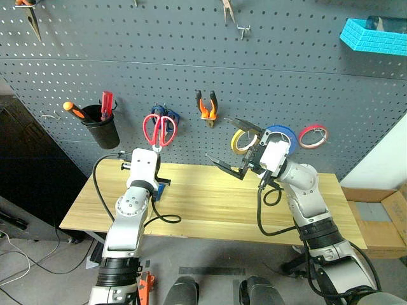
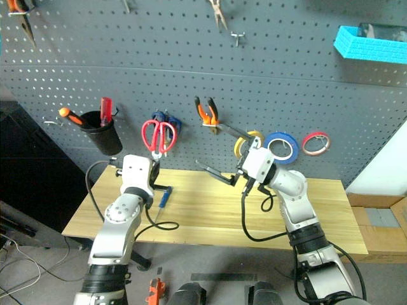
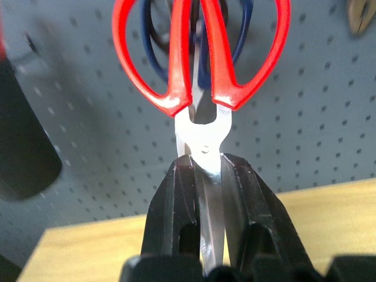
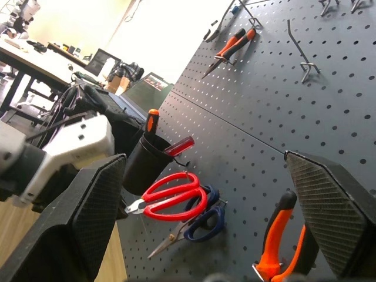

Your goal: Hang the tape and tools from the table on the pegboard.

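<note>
Red scissors blades clamped in left tool

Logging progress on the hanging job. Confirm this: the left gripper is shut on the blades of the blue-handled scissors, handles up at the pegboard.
Wrong on one count. The left gripper is shut on the blades of the red-handled scissors, as the left wrist view shows; the blue-handled scissors hang behind them. The handles are indeed up at the pegboard.

Glossy red plastic-handled scissors with bright polished steel blades. Matt black left gripper fingers, smooth. Matt dark grey perforated pegboard. Pale wooden desk with visible plank grain. Right gripper pads finely cross-hatched.
</note>
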Motion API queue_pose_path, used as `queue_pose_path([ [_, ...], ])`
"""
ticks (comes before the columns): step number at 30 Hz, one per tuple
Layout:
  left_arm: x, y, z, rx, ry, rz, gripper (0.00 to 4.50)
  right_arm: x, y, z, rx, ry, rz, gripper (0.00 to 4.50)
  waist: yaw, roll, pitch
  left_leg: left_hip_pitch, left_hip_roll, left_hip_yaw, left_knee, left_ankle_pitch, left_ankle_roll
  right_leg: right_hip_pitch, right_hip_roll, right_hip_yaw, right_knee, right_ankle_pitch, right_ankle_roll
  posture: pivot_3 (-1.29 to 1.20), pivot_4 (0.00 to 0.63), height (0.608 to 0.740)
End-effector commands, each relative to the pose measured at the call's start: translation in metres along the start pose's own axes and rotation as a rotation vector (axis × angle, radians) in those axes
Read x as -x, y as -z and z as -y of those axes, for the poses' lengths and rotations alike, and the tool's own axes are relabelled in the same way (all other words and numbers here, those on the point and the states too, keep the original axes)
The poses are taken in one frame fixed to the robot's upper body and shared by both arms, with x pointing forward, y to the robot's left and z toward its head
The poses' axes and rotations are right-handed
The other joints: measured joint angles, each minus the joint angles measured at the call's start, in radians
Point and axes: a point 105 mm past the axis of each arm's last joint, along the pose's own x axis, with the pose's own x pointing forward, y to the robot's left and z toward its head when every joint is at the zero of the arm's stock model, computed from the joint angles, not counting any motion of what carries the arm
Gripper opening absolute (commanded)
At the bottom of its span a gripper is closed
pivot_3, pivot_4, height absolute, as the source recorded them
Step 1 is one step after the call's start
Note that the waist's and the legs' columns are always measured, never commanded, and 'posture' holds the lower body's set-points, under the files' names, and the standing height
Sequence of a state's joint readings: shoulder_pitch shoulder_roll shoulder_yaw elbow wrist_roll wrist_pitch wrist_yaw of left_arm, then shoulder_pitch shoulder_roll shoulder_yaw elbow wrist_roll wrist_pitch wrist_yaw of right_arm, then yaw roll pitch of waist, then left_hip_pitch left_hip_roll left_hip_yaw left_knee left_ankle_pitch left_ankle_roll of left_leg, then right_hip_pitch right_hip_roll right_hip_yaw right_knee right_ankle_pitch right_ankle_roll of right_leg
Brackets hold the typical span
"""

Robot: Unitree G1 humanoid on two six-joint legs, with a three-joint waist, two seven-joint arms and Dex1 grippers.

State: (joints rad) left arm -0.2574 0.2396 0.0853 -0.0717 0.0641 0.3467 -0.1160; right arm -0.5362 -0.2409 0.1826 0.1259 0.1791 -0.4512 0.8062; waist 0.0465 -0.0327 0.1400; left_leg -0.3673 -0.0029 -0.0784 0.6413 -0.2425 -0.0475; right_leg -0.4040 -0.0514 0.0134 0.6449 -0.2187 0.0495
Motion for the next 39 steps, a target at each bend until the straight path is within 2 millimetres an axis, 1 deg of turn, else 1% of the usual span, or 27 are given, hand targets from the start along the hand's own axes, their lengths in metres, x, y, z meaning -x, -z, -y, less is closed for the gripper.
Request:
queue_pose_path([
  [1, -0.007, -0.009, 0.000, 0.001, 0.005, 0.023, 0.58, 0.000, -0.012, 0.002, 0.027, -0.004, 0.033, 4.50, 0.000, 0.000, 0.000, 0.000, 0.000, 0.000, 0.000, 0.000, 0.000, 0.000, 0.000, 0.000, 0.000, 0.000, 0.000, 0.11, 0.080, 0.740],
  [2, -0.007, -0.010, 0.000, 0.003, 0.005, 0.026, 0.97, 0.000, -0.012, 0.002, 0.027, -0.004, 0.032, 4.50, -0.001, 0.000, 0.000, 0.000, 0.000, 0.000, 0.000, 0.000, 0.000, 0.000, 0.000, 0.000, 0.000, 0.000, 0.000, 0.11, 0.080, 0.740],
  [5, -0.008, -0.012, 0.001, 0.011, 0.019, 0.037, 1.92, 0.001, -0.012, 0.001, 0.028, -0.005, 0.026, 4.50, -0.007, 0.000, 0.000, 0.000, 0.000, 0.000, 0.000, 0.000, 0.000, 0.000, 0.000, 0.000, 0.000, 0.000, 0.000, 0.11, 0.087, 0.740],
  [9, -0.009, -0.005, 0.003, 0.004, 0.028, 0.013, 3.30, 0.004, -0.013, -0.002, 0.021, -0.011, 0.013, 4.50, -0.018, 0.000, 0.001, 0.000, 0.000, 0.000, 0.000, 0.000, 0.000, 0.000, 0.000, 0.000, 0.000, 0.000, 0.000, 0.09, 0.107, 0.740],
  [11, -0.005, 0.006, 0.003, -0.008, 0.024, -0.018, 3.97, 0.006, -0.012, -0.007, 0.006, -0.026, -0.003, 4.50, -0.023, 0.001, 0.003, 0.000, 0.000, 0.000, 0.000, 0.000, 0.000, 0.000, 0.000, 0.000, 0.000, 0.000, 0.000, 0.08, 0.124, 0.740],
  [12, -0.001, 0.020, 0.002, 0.001, 0.017, -0.059, 4.33, 0.007, -0.009, -0.014, -0.016, -0.053, -0.026, 4.50, -0.024, 0.002, 0.005, 0.000, 0.000, 0.000, 0.000, 0.000, 0.000, 0.000, 0.000, 0.000, 0.000, 0.000, 0.000, 0.08, 0.136, 0.740],
  [13, 0.004, 0.034, 0.001, 0.013, 0.010, -0.106, 4.46, 0.007, -0.004, -0.022, -0.043, -0.087, -0.058, 4.50, -0.025, 0.003, 0.006, 0.000, 0.000, 0.000, 0.000, 0.000, 0.000, 0.000, 0.000, 0.000, 0.000, -0.001, -0.001, 0.08, 0.144, 0.740],
  [15, 0.013, 0.058, -0.004, 0.035, -0.010, -0.191, 4.46, 0.009, 0.011, -0.042, -0.122, -0.176, -0.163, 4.50, -0.034, 0.004, 0.014, 0.001, 0.000, 0.001, -0.001, 0.000, 0.000, 0.000, 0.000, 0.001, 0.000, -0.003, -0.005, 0.07, 0.179, 0.740],
  [16, 0.017, 0.065, -0.008, 0.037, -0.020, -0.218, 4.46, 0.011, 0.019, -0.051, -0.163, -0.214, -0.218, 4.50, -0.039, 0.004, 0.023, 0.001, 0.001, 0.001, -0.001, 0.000, 0.000, 0.000, 0.000, 0.001, 0.000, -0.004, -0.006, 0.07, 0.197, 0.740],
  [18, 0.022, 0.071, -0.017, 0.029, -0.037, -0.247, 4.46, 0.012, 0.025, -0.064, -0.220, -0.275, -0.277, 4.50, -0.044, 0.003, 0.044, 0.002, 0.001, 0.000, -0.001, 0.000, 0.001, 0.000, 0.000, 0.000, 0.001, -0.005, -0.008, 0.07, 0.232, 0.740],
  [21, 0.018, 0.072, -0.036, 0.010, -0.062, -0.258, 4.46, 0.004, 0.025, -0.073, -0.248, -0.311, -0.289, 4.50, -0.047, 0.003, 0.080, 0.000, 0.002, -0.003, -0.001, 0.000, 0.001, -0.001, 0.000, -0.002, 0.003, -0.006, -0.009, 0.07, 0.268, 0.740],
  [22, 0.016, 0.071, -0.039, -0.001, -0.059, -0.255, 4.46, 0.002, 0.024, -0.075, -0.251, -0.316, -0.291, 4.50, -0.048, 0.003, 0.090, 0.000, 0.002, -0.003, -0.001, 0.000, 0.001, -0.001, 0.000, -0.003, 0.003, -0.006, -0.009, 0.07, 0.285, 0.740],
  [25, 0.002, 0.069, -0.050, -0.010, -0.037, -0.258, 4.46, -0.005, 0.026, -0.076, -0.255, -0.337, -0.293, 4.50, -0.046, 0.004, 0.118, -0.004, 0.001, -0.004, -0.001, 0.000, 0.001, -0.004, -0.001, -0.003, 0.001, -0.005, -0.007, 0.07, 0.327, 0.740],
  [26, -0.002, 0.068, -0.052, -0.013, -0.026, -0.257, 4.46, -0.007, 0.025, -0.075, -0.257, -0.336, -0.293, 4.50, -0.046, 0.004, 0.126, -0.006, 0.000, -0.004, 0.000, 0.000, 0.001, -0.005, -0.002, -0.003, 0.001, -0.004, -0.003, 0.07, 0.337, 0.740],
  [28, -0.010, 0.069, -0.054, -0.018, 0.002, -0.260, 4.46, -0.010, 0.026, -0.070, -0.260, -0.331, -0.296, 4.50, -0.047, 0.004, 0.144, -0.015, 0.000, -0.004, 0.002, 0.000, 0.001, -0.014, -0.002, -0.003, 0.001, -0.002, 0.000, 0.06, 0.359, 0.740],
  [29, -0.013, 0.071, -0.052, -0.017, 0.023, -0.267, 4.46, -0.011, 0.026, -0.068, -0.261, -0.329, -0.298, 4.50, -0.047, 0.004, 0.150, -0.019, -0.001, -0.004, 0.003, 0.000, 0.001, -0.017, -0.002, -0.003, 0.002, -0.001, 0.000, 0.06, 0.368, 0.740],
  [30, -0.016, 0.076, -0.050, -0.017, 0.048, -0.283, 4.46, -0.012, 0.026, -0.066, -0.262, -0.326, -0.300, 4.50, -0.047, 0.004, 0.157, -0.023, -0.001, -0.004, 0.003, 0.000, 0.001, -0.020, -0.002, -0.003, 0.002, 0.001, -0.003, 0.06, 0.375, 0.740],
  [33, -0.023, 0.085, -0.044, -0.011, 0.095, -0.310, 4.46, -0.013, 0.026, -0.064, -0.265, -0.320, -0.305, 4.50, -0.050, 0.002, 0.177, -0.029, -0.001, -0.004, 0.003, 0.000, 0.001, -0.025, -0.003, -0.004, 0.002, 0.002, -0.004, 0.05, 0.395, 0.740],
  [35, -0.027, 0.091, -0.038, 0.018, 0.128, -0.331, 4.46, -0.012, 0.026, -0.066, -0.271, -0.320, -0.312, 4.50, -0.050, -0.001, 0.189, -0.034, -0.001, -0.003, 0.004, 0.000, 0.001, -0.033, -0.003, -0.003, 0.005, 0.002, -0.004, 0.04, 0.405, 0.740],
  [39, -0.035, 0.097, -0.037, 0.050, 0.134, -0.357, 4.46, -0.007, 0.026, -0.070, -0.288, -0.329, -0.328, 4.50, -0.050, 0.001, 0.199, -0.036, -0.001, -0.003, 0.003, 0.000, 0.001, -0.035, -0.003, -0.004, 0.005, 0.002, -0.004, 0.03, 0.418, 0.740],
])
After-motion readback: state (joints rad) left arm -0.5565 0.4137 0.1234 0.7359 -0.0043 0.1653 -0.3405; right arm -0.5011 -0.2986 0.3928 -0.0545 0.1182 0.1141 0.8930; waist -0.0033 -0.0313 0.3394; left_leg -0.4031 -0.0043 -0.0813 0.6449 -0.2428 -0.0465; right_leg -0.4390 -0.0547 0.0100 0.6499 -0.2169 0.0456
